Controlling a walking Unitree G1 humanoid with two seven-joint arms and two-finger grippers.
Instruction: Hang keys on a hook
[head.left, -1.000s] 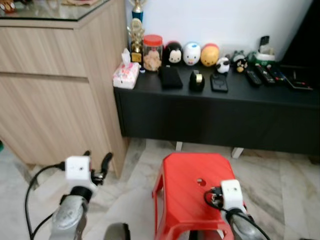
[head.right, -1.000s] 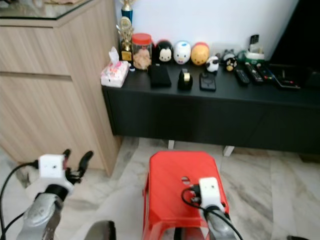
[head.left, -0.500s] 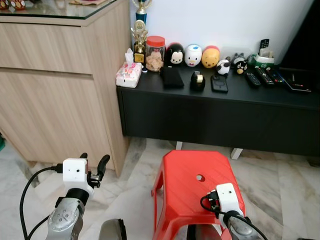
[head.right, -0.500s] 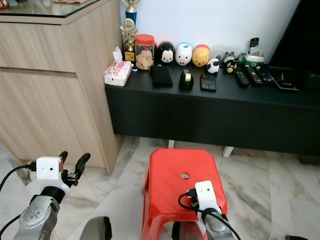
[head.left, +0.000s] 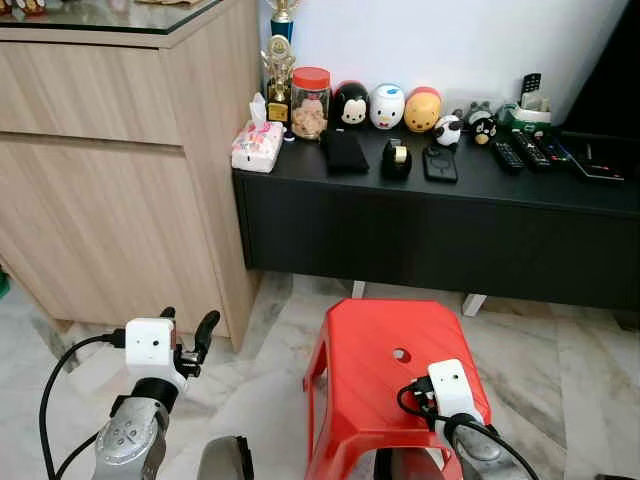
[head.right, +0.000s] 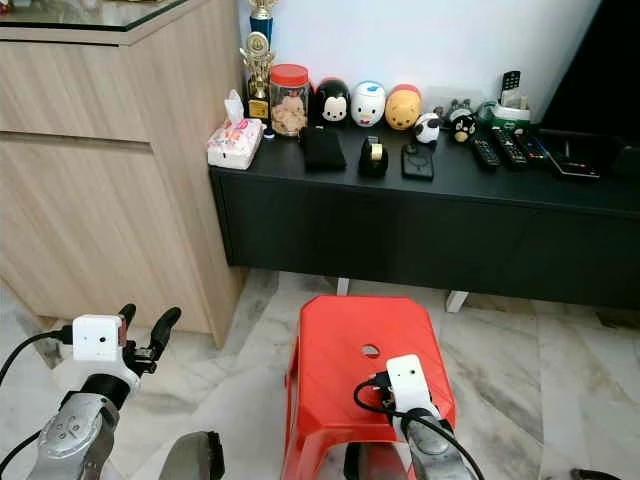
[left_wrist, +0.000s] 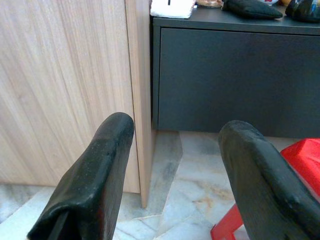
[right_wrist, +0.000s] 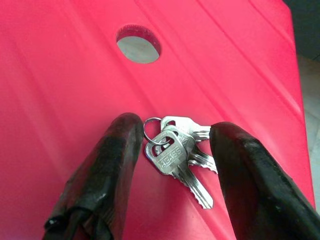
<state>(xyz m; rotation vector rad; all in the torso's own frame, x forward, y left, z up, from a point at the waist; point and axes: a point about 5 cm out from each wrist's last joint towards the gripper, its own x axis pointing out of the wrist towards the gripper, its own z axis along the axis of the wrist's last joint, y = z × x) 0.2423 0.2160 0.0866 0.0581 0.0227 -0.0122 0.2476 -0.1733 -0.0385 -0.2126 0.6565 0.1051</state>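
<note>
Head views downward; wrists close-in

The left gripper (head.left: 187, 322) sits at the lower left of the head view, raised on its silver arm, its two black fingers (left_wrist: 95, 185) spread apart and holding nothing. The right gripper (right_wrist: 172, 150) sits at the lower right, angled downward, its fingers (right_wrist: 107, 170) parted.
</note>
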